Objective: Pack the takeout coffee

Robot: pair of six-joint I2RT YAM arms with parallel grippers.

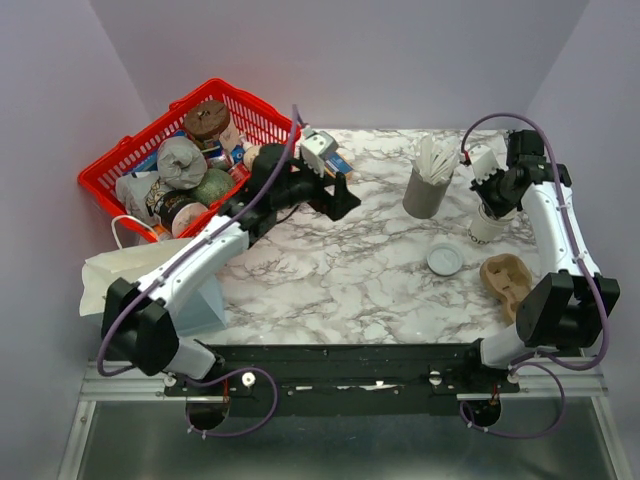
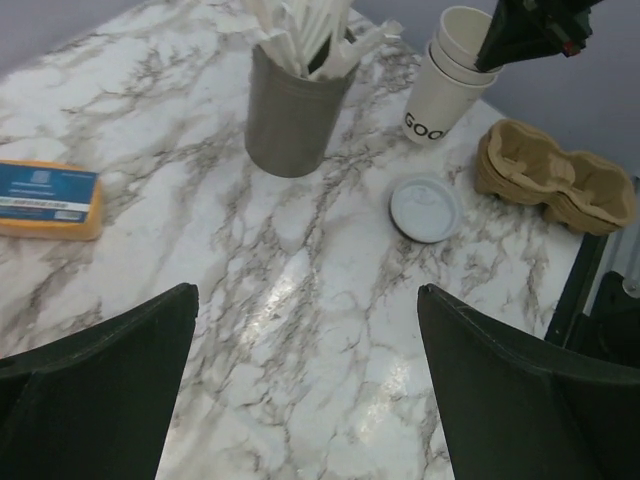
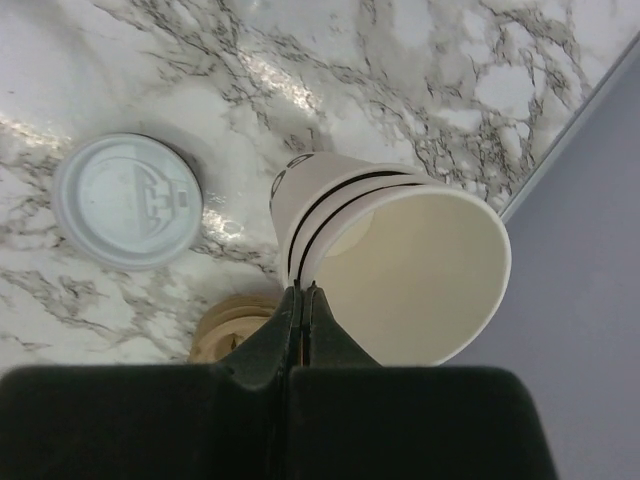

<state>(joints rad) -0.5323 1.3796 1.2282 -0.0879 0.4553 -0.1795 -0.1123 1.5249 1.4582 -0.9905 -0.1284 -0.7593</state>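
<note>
Evidently no packing has begun. The takeout coffee (image 1: pixel 178 210) things seem to be the cream paper cups at the desk's right, with the loose lid and the pulp carrier.

The left tool (image 2: pixel 307 300) hangs just beside the red plastic lattice basket over the glossy white, grey-veined marbled desk (image 1: pixel 350 270). Its broad matte black fingers are spread wide and hold nothing.

The right tool (image 3: pixel 300 290) is at the coffee cups, at the desk's right side. Its thin fingers are pressed together, with the tips at the rim of the stack of lidless cream paper cups (image 3: pixel 400 260). I cannot tell whether a paper wall is nipped between them. These cups taper and nest closely, and look thin enough to crush.

Just beside them lies a loose flat grey-white plastic lid disc (image 3: pixel 127 200) with embossed ridges. Nearby sits a tan moulded-pulp cup carrier (image 2: pixel 555 180), fibrous and dimpled, probably meant to seat the coffee. A grey cylindrical holder of white straws (image 2: pixel 290 110) stands upright.
</note>
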